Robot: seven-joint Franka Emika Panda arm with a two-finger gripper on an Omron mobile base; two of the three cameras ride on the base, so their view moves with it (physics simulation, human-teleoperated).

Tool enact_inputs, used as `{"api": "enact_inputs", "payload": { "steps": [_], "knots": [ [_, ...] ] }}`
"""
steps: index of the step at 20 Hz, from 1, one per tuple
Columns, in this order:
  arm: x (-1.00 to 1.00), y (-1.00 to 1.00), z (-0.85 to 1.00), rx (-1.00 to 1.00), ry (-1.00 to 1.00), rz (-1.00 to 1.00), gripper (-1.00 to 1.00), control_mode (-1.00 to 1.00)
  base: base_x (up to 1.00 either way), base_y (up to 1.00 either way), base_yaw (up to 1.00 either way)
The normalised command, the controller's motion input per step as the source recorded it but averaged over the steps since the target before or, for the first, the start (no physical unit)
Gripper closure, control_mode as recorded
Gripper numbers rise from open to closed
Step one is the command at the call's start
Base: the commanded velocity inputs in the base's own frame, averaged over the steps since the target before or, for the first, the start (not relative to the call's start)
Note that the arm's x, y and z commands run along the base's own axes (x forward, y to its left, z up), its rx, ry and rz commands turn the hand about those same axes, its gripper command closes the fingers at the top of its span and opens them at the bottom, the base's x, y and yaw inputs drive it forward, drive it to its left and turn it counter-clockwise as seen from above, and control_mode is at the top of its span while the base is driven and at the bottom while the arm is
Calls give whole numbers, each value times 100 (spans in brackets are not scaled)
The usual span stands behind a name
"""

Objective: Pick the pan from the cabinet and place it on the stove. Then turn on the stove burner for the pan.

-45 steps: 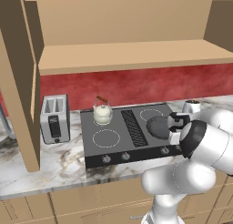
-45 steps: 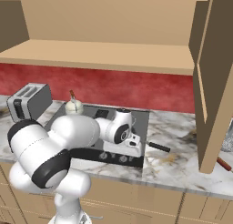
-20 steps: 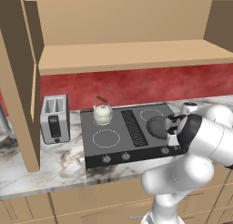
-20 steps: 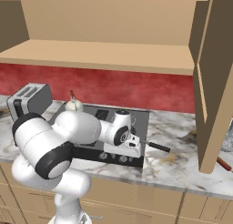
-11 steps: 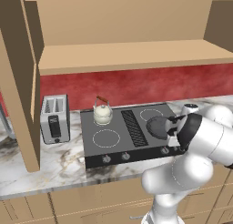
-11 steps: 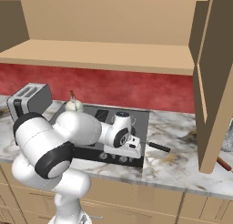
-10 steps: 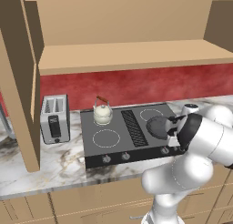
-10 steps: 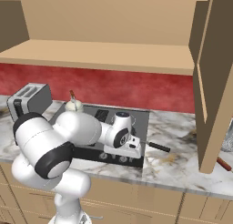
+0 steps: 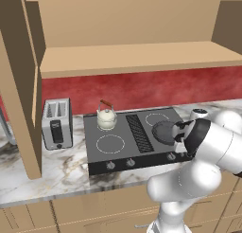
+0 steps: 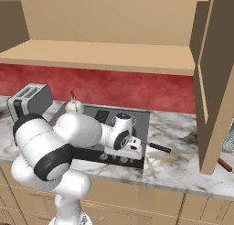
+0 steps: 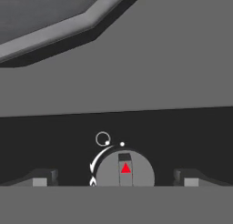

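Observation:
The dark pan (image 9: 163, 131) sits on the front right of the black stove (image 9: 118, 154); its black handle (image 10: 158, 147) sticks out to the right past the stove's edge. It covers the stove burner beneath it. My gripper (image 11: 116, 181) is open, and its fingertips (image 11: 43, 178) stand either side of a round knob (image 11: 125, 169) with a red triangle on the stove's front strip. The pan's rim (image 11: 50, 33) runs across the hand view's upper left. The hand (image 10: 124, 138) hangs low over the front right knobs. The cabinet (image 9: 132, 59) above is open and its shelf is bare.
A cream kettle (image 9: 107, 117) stands on the back left burner. A silver toaster (image 9: 56, 124) sits left of the stove. An open cabinet door (image 9: 19, 85) hangs at the left and another open door (image 10: 215, 82) at the right. More knobs (image 9: 131, 162) line the stove's front.
The hand has sunk slightly toward the front right knobs. The pan, kettle and open jaws are unchanged.

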Motion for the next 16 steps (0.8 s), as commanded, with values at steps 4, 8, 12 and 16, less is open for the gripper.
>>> {"api": "enact_inputs", "payload": {
  "steps": [4, 8, 12, 16],
  "knots": [
    [0, 8, -25, -1, 0, 0, 100, -100, 0, 0, 0],
    [0, 4, -18, -1, 0, 0, 100, -100, 0, 0, 0],
    [0, -2, -5, -1, 0, 0, 100, -100, 0, 0, 0],
    [0, -8, -8, 0, -1, 2, 100, -100, 0, 0, 0]
  ]
}}
